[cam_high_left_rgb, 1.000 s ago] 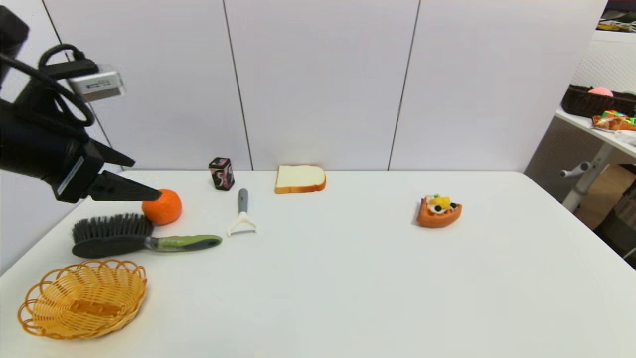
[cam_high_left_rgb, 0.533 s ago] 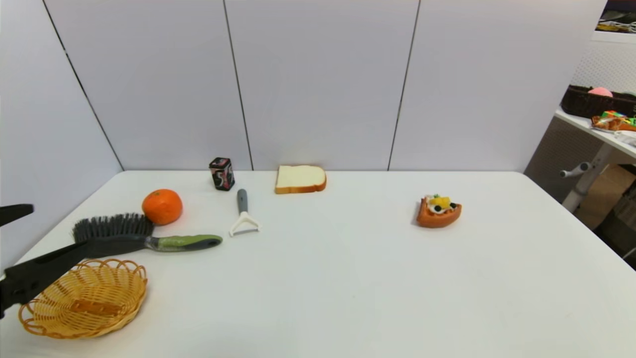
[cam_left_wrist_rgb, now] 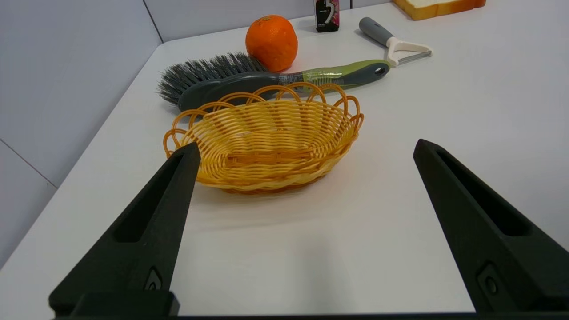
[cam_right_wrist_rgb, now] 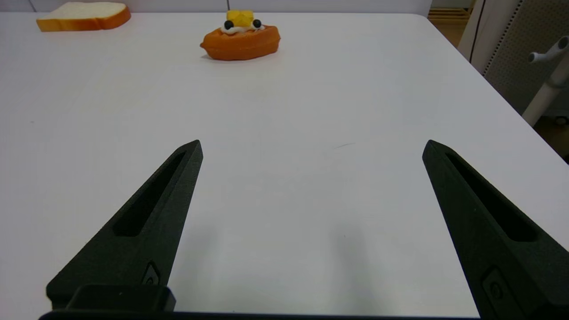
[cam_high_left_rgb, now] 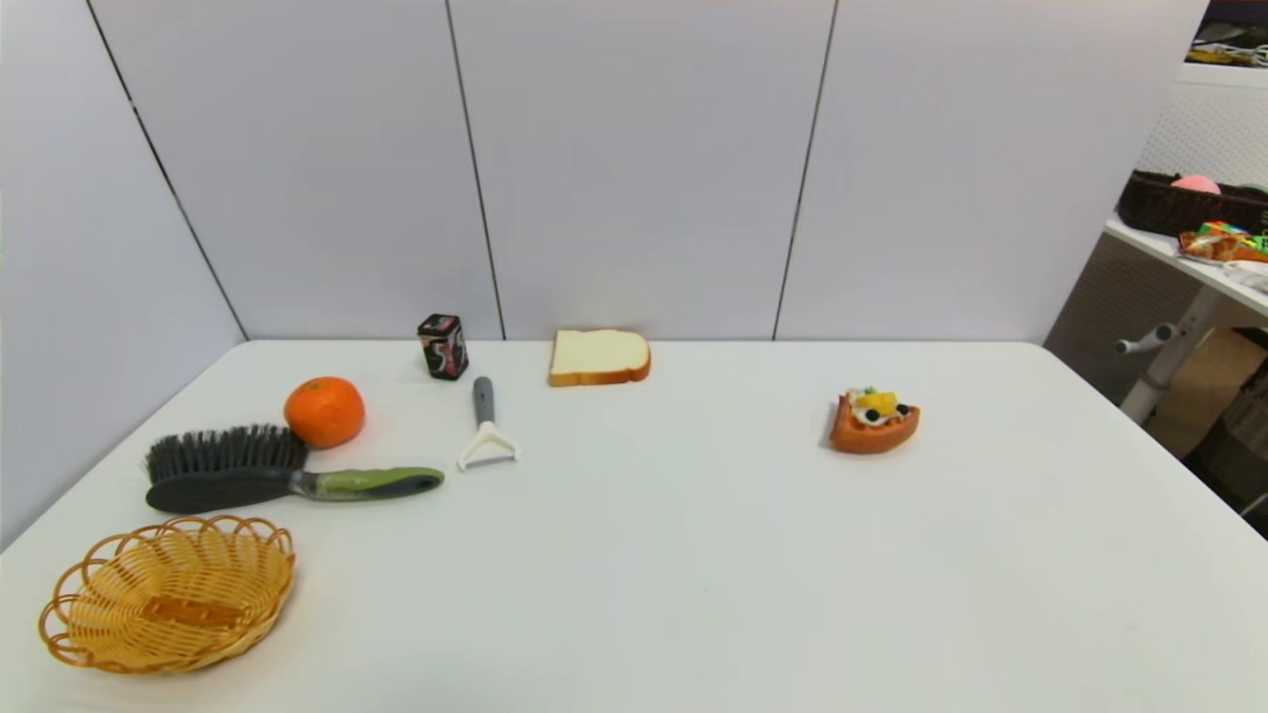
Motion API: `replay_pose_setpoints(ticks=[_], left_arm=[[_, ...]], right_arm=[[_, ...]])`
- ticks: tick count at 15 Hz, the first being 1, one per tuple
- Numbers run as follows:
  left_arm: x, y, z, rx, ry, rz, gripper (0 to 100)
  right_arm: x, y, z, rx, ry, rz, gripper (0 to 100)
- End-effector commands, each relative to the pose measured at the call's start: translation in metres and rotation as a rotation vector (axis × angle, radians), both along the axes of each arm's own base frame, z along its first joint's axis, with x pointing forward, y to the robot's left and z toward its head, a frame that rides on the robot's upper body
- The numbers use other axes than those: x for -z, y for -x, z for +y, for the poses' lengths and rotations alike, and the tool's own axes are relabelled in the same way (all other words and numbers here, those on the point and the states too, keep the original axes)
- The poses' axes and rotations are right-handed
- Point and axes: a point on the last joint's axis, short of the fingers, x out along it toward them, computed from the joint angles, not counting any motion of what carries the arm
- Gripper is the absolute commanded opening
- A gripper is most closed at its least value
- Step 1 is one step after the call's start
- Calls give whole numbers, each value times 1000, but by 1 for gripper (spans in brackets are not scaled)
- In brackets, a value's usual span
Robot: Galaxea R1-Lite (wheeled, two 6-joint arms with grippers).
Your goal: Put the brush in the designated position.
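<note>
The brush (cam_high_left_rgb: 248,473) lies flat at the table's left, black head with dark grey bristles to the left, olive-green handle (cam_high_left_rgb: 371,483) pointing right. The left wrist view shows the brush (cam_left_wrist_rgb: 249,80) beyond the wicker basket (cam_left_wrist_rgb: 266,138). My left gripper (cam_left_wrist_rgb: 306,149) is open and empty, low over the near-left table, short of the basket. My right gripper (cam_right_wrist_rgb: 311,149) is open and empty over bare table at the near right. Neither arm shows in the head view.
An orange (cam_high_left_rgb: 324,411) touches the brush's far side. A white peeler (cam_high_left_rgb: 484,428), a small black tin (cam_high_left_rgb: 442,346), a bread slice (cam_high_left_rgb: 598,356) and a waffle toy (cam_high_left_rgb: 875,421) lie farther off. The yellow wicker basket (cam_high_left_rgb: 168,594) sits near the front-left corner.
The left arm has pulled back from above the orange, down and to the left, and has left the head view. The objects have not moved.
</note>
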Motion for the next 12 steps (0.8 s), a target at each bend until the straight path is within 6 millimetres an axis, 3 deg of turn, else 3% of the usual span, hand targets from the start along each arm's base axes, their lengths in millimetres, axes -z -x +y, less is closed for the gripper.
replay_pose_setpoints(ticks=[1,12], left_arm=[[22,6,0,6,60,-21,100],[22,6,0,2,85,-19,100]], right_arm=[[0,0,0,0,0,3,100],[0,0,0,0,0,3,100]])
